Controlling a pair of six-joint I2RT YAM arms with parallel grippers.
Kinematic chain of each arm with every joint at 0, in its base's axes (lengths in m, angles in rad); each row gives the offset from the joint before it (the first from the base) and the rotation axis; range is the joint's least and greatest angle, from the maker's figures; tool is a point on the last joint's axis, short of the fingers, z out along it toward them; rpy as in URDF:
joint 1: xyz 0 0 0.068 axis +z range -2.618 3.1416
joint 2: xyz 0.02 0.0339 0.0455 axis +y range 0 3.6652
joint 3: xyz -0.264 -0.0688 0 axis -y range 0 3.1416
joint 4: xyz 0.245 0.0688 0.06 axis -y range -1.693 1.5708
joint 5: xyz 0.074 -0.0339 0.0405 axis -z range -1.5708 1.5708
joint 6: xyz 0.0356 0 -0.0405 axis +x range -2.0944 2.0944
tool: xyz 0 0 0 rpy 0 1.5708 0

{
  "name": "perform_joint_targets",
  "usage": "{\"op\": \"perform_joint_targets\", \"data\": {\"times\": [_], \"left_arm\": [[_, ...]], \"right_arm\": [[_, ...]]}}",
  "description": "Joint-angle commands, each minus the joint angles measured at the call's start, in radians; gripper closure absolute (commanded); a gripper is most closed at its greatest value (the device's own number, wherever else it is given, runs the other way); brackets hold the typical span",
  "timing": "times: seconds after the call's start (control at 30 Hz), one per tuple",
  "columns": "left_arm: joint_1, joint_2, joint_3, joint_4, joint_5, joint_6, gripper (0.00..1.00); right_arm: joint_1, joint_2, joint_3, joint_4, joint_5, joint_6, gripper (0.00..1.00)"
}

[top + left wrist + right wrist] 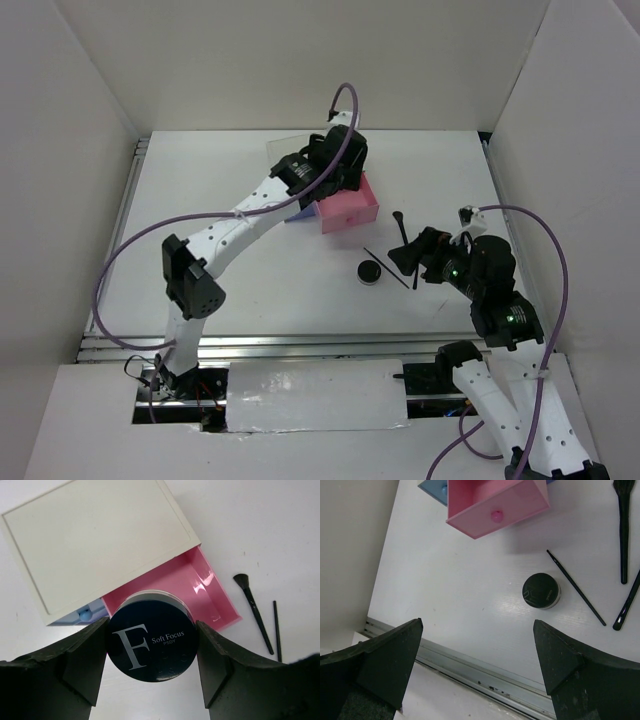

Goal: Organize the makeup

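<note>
Top external view, from the near edge outward: the right arm bends in over the right side of the counter (250, 290). Its right pincer (477, 630) hangs above the surface with its fingers spread wide, gripping nothing.

Just beyond it, a round black jar (541, 590) stands alone on the counter, lid up. A thin black brush (575, 587) lies slanted to the right of the jar, close to it but not touching. Further right are two more, a thicker brush (623, 530) with a dark flared head and a slim one (629, 602) lying near its handle end. Whether those two touch I cannot tell.

Further back, a pink drawer (352, 205) is pulled well out of the white box (95, 540). A blue drawer (85, 614) with a round blue knob sits beside it, only slightly out.

The left arm reaches across to this spot, and the left pincer (152, 630) grips the dark-blue compact (150, 645), one finger pressed to each side. The white "F" and the words "Soft Focus" face the wrist camera. The compact hangs over the front corner of the pink drawer, on the side next to the blue one. Whether it rests on anything I cannot tell.
</note>
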Motion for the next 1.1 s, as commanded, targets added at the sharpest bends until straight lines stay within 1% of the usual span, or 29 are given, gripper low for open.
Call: {"op": "perform_joint_targets", "data": {"times": [0.0,0.03,0.13,0.23,0.3,0.33,0.4,0.5,0.53,0.63,0.67,0.83,0.9,0.93,1.03,1.07], "left_arm": [[0.024,0.096,0.125,-0.07,0.005,0.09,0.53],[0.045,0.108,0.128,-0.066,0.019,0.09,0.52],[0.07,0.133,0.092,-0.044,0.05,0.079,0.52],[0.076,0.138,0.044,-0.026,0.065,0.062,0.51],[0.076,0.141,0.015,-0.014,0.079,0.062,0.49],[0.076,0.145,0.01,-0.01,0.079,0.062,0.46],[0.078,0.17,0.021,-0.012,0.091,0.064,0.44],[0.079,0.199,0.047,-0.023,0.111,0.065,0.32],[0.079,0.2,0.049,-0.023,0.116,0.064,0.24],[0.079,0.196,0.049,-0.021,0.123,0.061,0.09],[0.079,0.182,0.047,-0.017,0.123,0.061,0.01],[0.075,0.13,0.099,-0.033,0.143,0.059,0.01],[0.067,0.078,0.086,-0.024,0.15,0.059,0.01],[0.05,0.058,0.072,-0.015,0.15,0.061,0.01],[-0.019,-0.026,-0.038,0.014,0.139,0.065,0.01],[-0.04,-0.057,-0.11,0.032,0.133,0.064,0.01]], "right_arm": [[0.001,0.003,0.059,0.015,-0.015,-0.018,0.0],[0.001,0.005,0.059,0.015,-0.021,-0.018,0.0],[0.001,0.011,0.05,0.03,-0.041,-0.016,0.0],[0.0,0.018,0.039,0.035,-0.04,-0.019,0.0],[0.001,0.021,0.034,0.038,-0.043,-0.021,0.0],[0.003,0.023,0.034,0.041,-0.043,-0.021,0.0],[0.001,0.025,0.034,0.043,-0.046,-0.021,0.0],[0.0,0.02,0.039,0.04,-0.044,-0.022,0.0],[0.001,0.02,0.04,0.037,-0.041,-0.025,0.0],[0.0,0.017,0.039,0.038,-0.038,-0.022,0.0],[0.001,0.02,0.039,0.038,-0.038,-0.024,0.0],[0.0,0.035,0.043,0.044,-0.041,-0.024,0.0],[0.001,0.032,0.046,0.041,-0.035,-0.021,0.0],[0.0,0.023,0.046,0.041,-0.024,-0.018,0.0],[0.001,-0.018,0.048,0.029,0.023,-0.001,0.0],[0.0,-0.031,0.054,0.015,0.076,0.019,0.0]]}}
